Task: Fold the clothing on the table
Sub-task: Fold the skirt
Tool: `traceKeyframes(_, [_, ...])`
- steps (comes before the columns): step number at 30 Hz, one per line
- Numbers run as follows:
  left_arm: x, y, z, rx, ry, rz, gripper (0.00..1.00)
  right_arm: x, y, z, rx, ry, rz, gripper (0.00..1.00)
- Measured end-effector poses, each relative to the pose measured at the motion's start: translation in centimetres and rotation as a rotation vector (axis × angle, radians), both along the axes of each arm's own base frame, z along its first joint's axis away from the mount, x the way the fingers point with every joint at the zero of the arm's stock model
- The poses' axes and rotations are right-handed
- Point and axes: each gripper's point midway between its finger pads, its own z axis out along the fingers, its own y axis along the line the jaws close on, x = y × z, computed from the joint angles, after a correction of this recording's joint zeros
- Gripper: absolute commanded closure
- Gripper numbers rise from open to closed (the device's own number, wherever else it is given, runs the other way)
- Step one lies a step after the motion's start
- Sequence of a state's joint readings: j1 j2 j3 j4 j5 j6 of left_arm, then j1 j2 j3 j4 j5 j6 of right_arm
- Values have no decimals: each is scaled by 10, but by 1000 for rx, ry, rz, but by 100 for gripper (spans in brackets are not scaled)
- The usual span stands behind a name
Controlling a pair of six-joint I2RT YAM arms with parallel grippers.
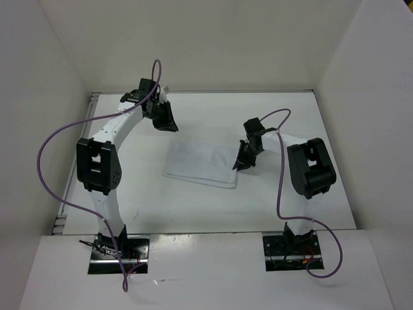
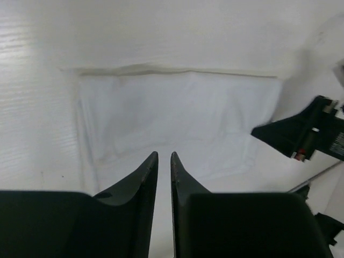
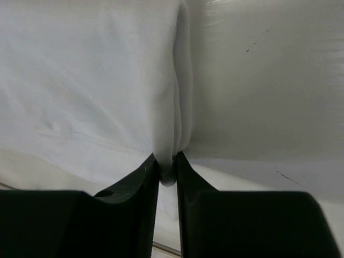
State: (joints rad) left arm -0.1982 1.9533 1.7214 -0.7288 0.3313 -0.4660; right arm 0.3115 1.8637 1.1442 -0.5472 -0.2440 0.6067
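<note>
Clothing of thin white wrinkled fabric (image 1: 200, 165) lies flat mid-way across the large white matte desk (image 1: 193, 206). Right black two-finger tool (image 1: 240, 165) pinches its right edge; left tool (image 1: 170, 126) hovers near its far-left corner, slightly parted, empty.

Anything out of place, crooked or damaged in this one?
Nothing looks damaged. The clothing lies folded but slightly skewed to the edges of the table. Its right edge is bunched into a raised ridge, pinched in the right end effector. The left end effector hangs near the far-left corner, holding nothing.
</note>
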Motion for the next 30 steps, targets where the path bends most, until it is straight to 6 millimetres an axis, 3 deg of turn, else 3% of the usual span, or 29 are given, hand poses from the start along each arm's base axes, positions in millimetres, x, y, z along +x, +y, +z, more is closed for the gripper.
traceKeyframes(3, [5,-12,20,-54,-43,-46,76,1,7,-2,43,1,-11,100])
traceKeyframes(7, [9,-35,28,-125,-72,-116,76,4,11,-2,67,-4,-27,100])
traceKeyframes(10, [11,-52,14,-164,-51,-159,76,4,11,-2,70,-6,-33,100])
traceKeyframes(12, [13,-61,-3,-184,-20,-178,82,4,11,-2,71,-6,-35,100])
traceKeyframes(19, [11,-89,-63,-222,109,-217,84,4,10,-1,65,-8,-36,100])
traceKeyframes(22, [11,-98,-73,-221,124,-225,86,4,9,-1,59,-9,-39,100])
traceKeyframes(30, [15,-116,-72,-202,97,-238,88,4,9,-1,56,-9,-40,100])
